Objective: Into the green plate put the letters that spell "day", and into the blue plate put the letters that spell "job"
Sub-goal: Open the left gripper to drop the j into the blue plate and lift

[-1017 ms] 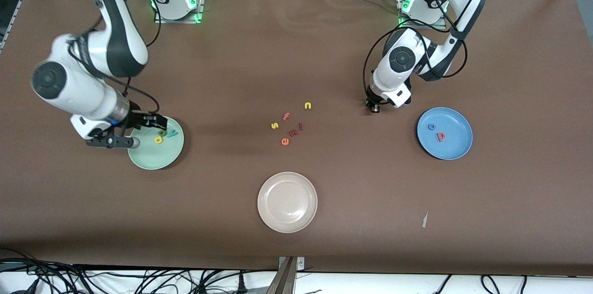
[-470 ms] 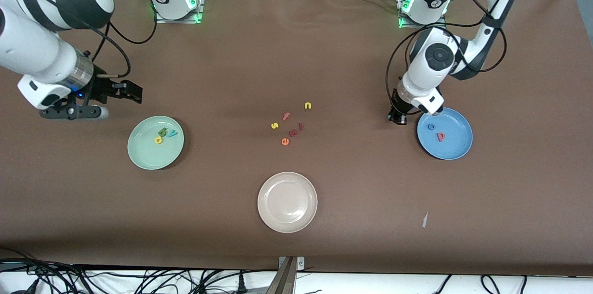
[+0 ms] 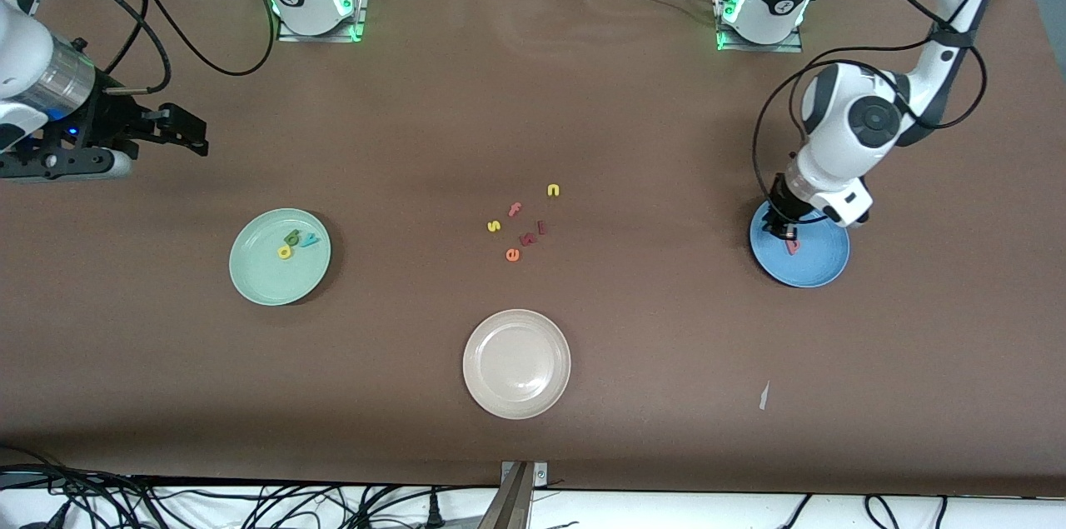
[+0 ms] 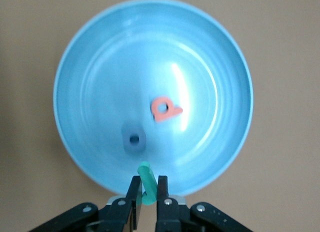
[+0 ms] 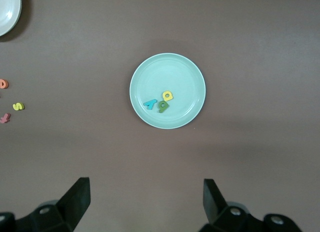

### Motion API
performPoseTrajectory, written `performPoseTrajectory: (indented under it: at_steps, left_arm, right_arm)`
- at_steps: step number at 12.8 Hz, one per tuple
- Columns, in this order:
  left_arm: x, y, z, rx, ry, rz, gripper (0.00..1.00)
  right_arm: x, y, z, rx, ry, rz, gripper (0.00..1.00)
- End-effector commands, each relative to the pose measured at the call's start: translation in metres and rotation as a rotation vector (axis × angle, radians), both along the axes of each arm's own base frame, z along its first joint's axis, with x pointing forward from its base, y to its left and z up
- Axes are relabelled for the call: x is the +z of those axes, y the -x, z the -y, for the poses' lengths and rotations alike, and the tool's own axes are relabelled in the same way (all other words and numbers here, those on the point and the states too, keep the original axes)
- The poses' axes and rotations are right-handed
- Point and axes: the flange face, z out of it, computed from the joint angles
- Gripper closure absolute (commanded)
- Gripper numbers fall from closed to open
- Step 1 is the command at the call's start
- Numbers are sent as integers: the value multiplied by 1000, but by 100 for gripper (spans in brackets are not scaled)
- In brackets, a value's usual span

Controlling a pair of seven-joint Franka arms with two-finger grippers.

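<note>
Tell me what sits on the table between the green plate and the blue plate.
The front view shows a cluster of spare toy letters roughly midway between the green plate and the blue plate; otherwise it's bare tabletop.

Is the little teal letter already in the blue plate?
Not yet. The left claw grips the teal j over the blue plate.

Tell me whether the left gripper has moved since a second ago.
Yes. The left gripper, shut on the teal j, has travelled toward the left arm's end of the table, from bare table beside the blue plate to over the plate's rim.
</note>
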Motion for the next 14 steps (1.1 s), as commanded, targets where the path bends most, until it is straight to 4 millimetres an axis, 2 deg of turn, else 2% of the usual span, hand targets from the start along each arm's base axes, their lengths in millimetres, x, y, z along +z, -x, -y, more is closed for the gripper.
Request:
performPoseTrajectory:
  at_steps: [1,4,5,6,7,8,9,10,12,13,14]
  left_arm:
    - [-3,1,-21,-51,-10,-17,99]
    - [-22,4,-52,-104,-63,-48,99]
    - [-23,4,-56,-103,-67,-49,99]
    - [-27,5,-56,-106,-66,-56,94]
    - [-31,6,-57,-105,-64,-64,86]
    - [-32,6,-59,-103,-64,-64,71]
    - [-29,6,-61,-115,-67,-59,35]
    - [-22,4,-61,-115,-71,-46,16]
    - [1,-2,-57,-116,-80,-4,10]
    - [22,-6,-57,-118,-92,35,0]
    - [43,-10,-50,-126,-104,77,0]
  right_arm:
    - [5,1,-3,24,4,-8,0]
    - [14,5,-5,22,3,-24,0]
    - [19,5,-5,22,4,-29,0]
    - [25,6,-6,23,3,-32,0]
    - [32,6,-5,23,3,-32,0]
    - [31,6,-5,23,4,-37,0]
    - [32,6,-4,22,9,-35,0]
    - [30,5,-3,20,12,-37,0]
    - [29,4,0,16,17,-39,0]
    - [29,4,3,14,17,-39,0]
    - [29,4,4,14,16,-39,0]
